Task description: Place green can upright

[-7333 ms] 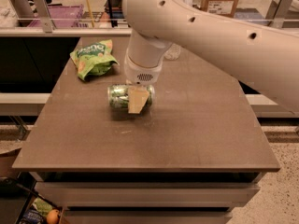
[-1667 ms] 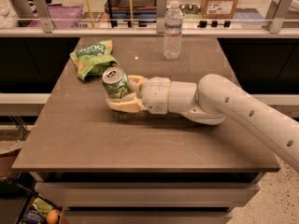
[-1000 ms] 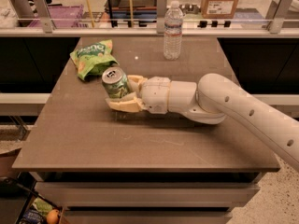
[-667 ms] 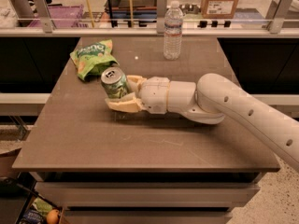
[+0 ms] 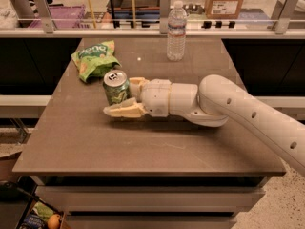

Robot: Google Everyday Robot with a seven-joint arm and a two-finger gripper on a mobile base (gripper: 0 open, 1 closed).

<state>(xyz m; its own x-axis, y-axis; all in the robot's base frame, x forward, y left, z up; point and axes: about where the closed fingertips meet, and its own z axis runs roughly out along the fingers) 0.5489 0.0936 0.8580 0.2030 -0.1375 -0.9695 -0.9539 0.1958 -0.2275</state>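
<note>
The green can (image 5: 116, 87) partly hides the gripper (image 5: 120, 97) beside it.

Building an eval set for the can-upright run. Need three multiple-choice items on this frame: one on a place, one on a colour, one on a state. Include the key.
1. Where does the water bottle stand?
A. near the far edge of the table
B. on the floor
C. on a shelf under the tabletop

2. What colour is the snack bag, mainly?
A. red
B. blue
C. green

3. How is the green can placed?
A. lying on its side
B. standing upright
C. crushed flat

Key:
1 A: the bottle stands at the back of the tabletop, apart from the gripper, which sits low over the table at the can.
2 C: the bag is green with lighter print.
3 B: the can's silver top faces up and its base is on the table.
</note>
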